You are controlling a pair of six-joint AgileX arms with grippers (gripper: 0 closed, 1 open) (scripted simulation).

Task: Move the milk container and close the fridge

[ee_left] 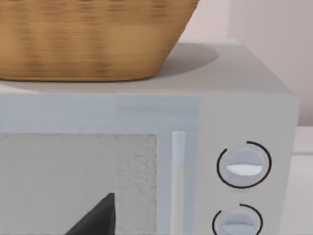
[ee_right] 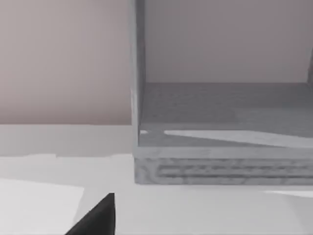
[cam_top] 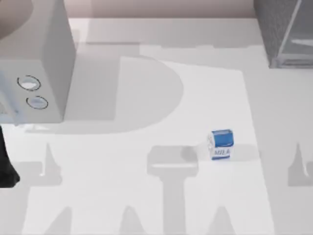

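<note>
Since the milk container [cam_top: 221, 144] stands upright on the table [cam_top: 146, 205] right of the middle, nearer our right arm and well before the fridge [cam_top: 283, 29], we cannot tell either pincer's state.

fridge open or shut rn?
Open. The right wrist view looks straight into the fridge: bare interior floor and back wall show. The milk container stands out on the table.

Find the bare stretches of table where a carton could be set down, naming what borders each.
The widest bare patch lies between the light-grey box with two rings and the fridge, behind the milk container. The table is also bare at the carton's left. It is tightest at the two back corners, by the box and the fridge.
</note>
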